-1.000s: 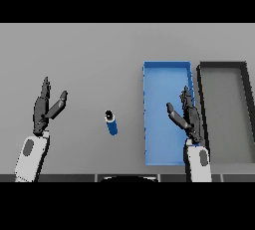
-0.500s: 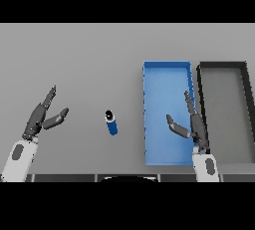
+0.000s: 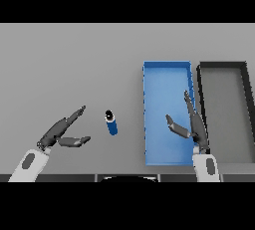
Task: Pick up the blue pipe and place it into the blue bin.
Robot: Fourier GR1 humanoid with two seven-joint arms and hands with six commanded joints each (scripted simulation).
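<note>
Blue pipe (image 3: 111,123) lies on the table just right of the left hand (image 3: 59,134), fingers spread wide.

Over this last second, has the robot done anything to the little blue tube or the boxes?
Not yet. The left hand has dropped lower and swung its open fingers toward the blue pipe, without touching it. The right hand sank a little over the blue bin. Pipe, bin and the dark bin stayed put.

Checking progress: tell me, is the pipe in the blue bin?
Out. The pipe lies on the table, left of the blue bin.
</note>
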